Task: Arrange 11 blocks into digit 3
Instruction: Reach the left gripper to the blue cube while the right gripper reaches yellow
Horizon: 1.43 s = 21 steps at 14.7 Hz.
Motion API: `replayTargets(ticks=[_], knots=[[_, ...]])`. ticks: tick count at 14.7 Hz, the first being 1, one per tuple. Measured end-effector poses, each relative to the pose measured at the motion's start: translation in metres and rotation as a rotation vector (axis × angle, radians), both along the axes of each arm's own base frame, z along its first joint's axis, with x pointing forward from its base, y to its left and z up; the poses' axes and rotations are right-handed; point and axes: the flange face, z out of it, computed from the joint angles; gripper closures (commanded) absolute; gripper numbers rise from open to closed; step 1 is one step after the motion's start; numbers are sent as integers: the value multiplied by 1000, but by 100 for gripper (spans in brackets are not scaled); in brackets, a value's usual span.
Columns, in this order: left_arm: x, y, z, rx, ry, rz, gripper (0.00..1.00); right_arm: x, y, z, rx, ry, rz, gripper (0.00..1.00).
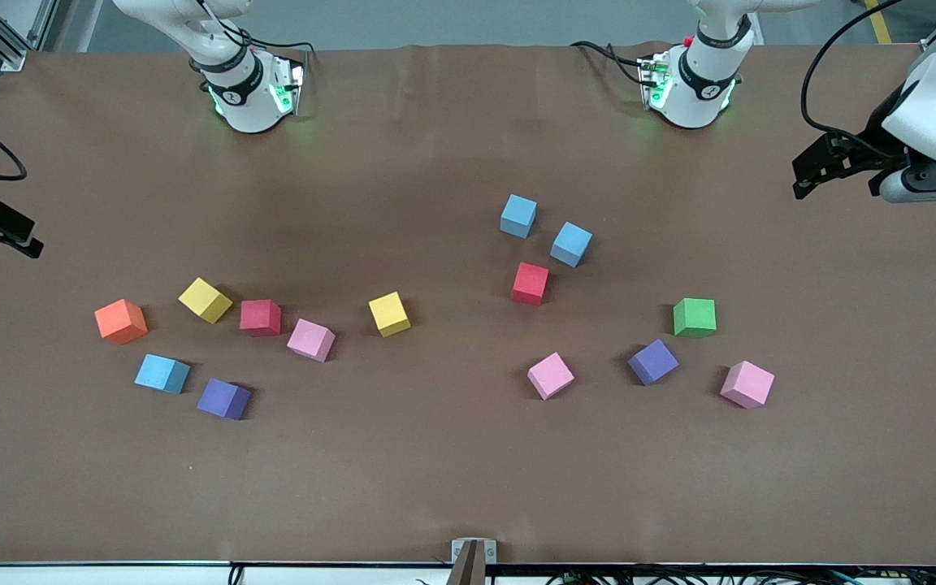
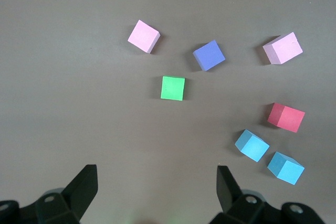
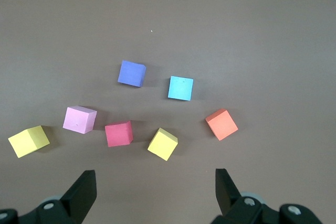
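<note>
Small matte foam cubes [image 1: 530, 283] lie scattered, apart, on the brown worktop [image 1: 435, 455]; left end effector [image 2: 156, 184] hangs open at the cluster's two o'clock; right end effector [image 3: 155, 187] open at ten o'clock.

Table: brown table [image 1: 435, 455], flat, with loose cubes on top.
Group at right arm's end: orange cube [image 1: 120, 321], two yellow cubes [image 1: 205, 300], red cube [image 1: 260, 318], pink cube [image 1: 310, 340], blue cube [image 1: 162, 374], purple cube [image 1: 224, 399].
Group at left arm's end: two blue blocks [image 1: 518, 215], red block [image 1: 530, 283], green block [image 1: 694, 317], purple block [image 1: 652, 361], two pink blocks [image 1: 551, 375].
Clock spots: green block at 1 o'clock from purple block.
Touching: none, all apart.
</note>
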Motion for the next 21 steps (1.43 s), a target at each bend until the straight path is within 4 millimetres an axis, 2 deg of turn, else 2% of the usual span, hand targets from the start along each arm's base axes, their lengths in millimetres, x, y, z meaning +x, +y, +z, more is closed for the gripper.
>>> replayTargets(ticks=[7,9,12,16,18,21], knots=[[2,-3,-3,0,5,-20,0,1,5,4,0,-9,9,0],[7,-20,-17,-13,33,-60,0,1,9,4,0,-9,15,0],[17,-74,-54,-22,78,-106,0,1,9,4,0,-7,16,0],[22,-155,-125,-27,133,26,0,3,10,0,0,1,17,0],[15,-193,-163,-26,149,97,0,7,13,-9,2,16,21,0],[-20,-245,-225,-20,139,226,0,23,31,-41,21,66,49,0]])
